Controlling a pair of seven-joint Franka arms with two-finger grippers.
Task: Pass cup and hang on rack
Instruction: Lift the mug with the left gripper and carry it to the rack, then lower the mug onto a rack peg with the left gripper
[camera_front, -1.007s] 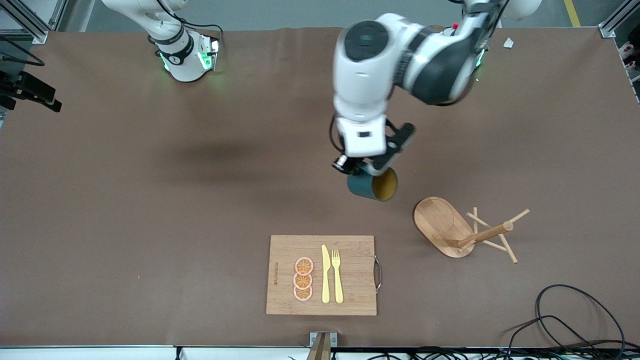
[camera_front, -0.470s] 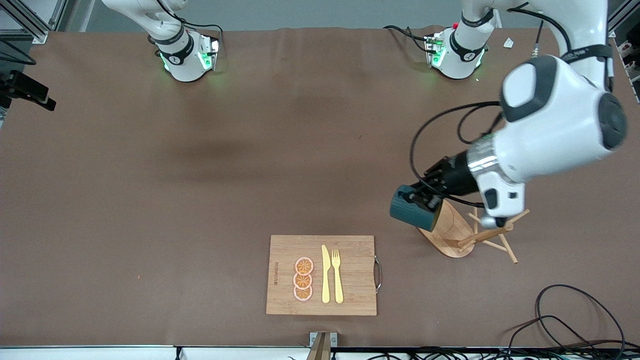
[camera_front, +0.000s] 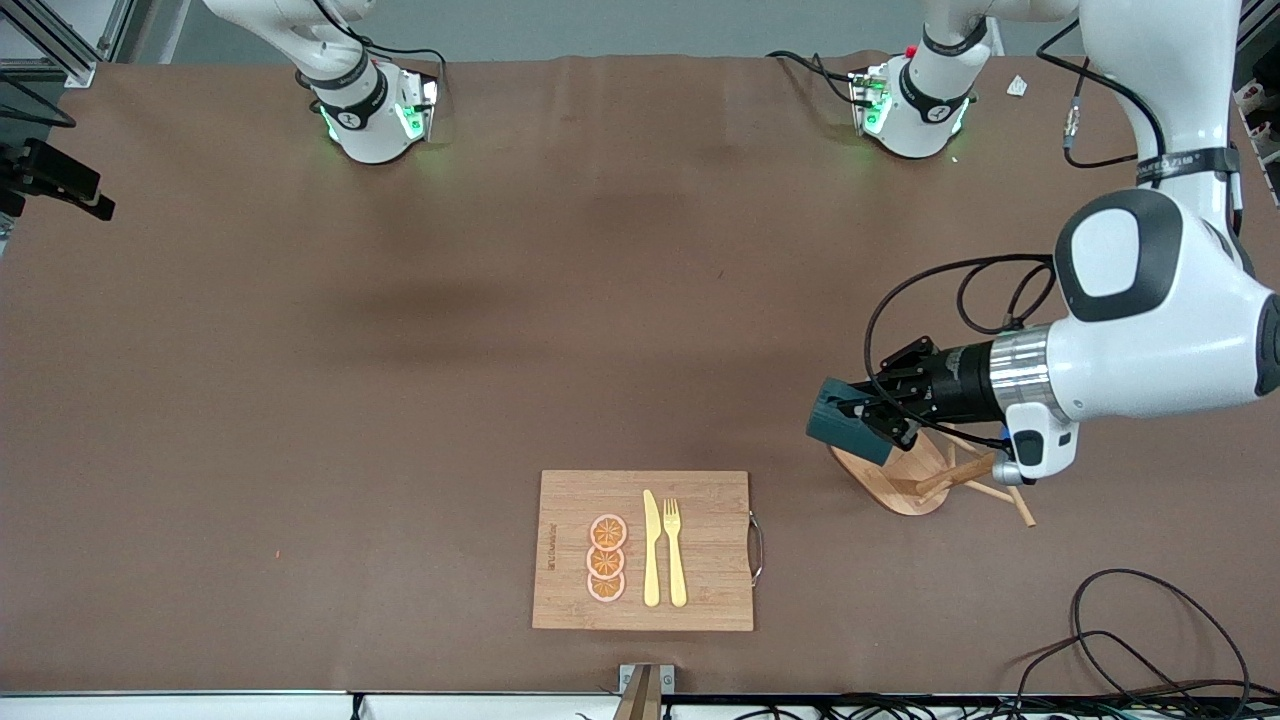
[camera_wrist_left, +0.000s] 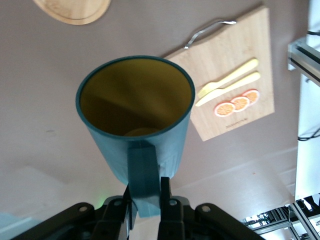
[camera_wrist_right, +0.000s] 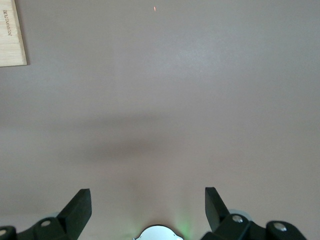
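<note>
Pinching the teal mug (camera_wrist_left: 135, 120) by its handle in the left gripper (camera_wrist_left: 146, 196), we line that handle up with a peg of the wooden mug tree (camera_front: 925, 478) near the table's left-arm edge, while the right gripper (camera_wrist_right: 148, 201) waits, fingers spread.

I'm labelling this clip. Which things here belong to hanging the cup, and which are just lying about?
In use:
cup, gripped by its handle in the left gripper
rack, beneath it
right gripper, open, waiting

Lying about:
cutting board
knife
fork
orange slices
cables

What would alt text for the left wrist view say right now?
The left gripper pinches the handle of the teal cup, whose tan inside faces the camera. Past it are the cutting board and an edge of the rack base.
</note>
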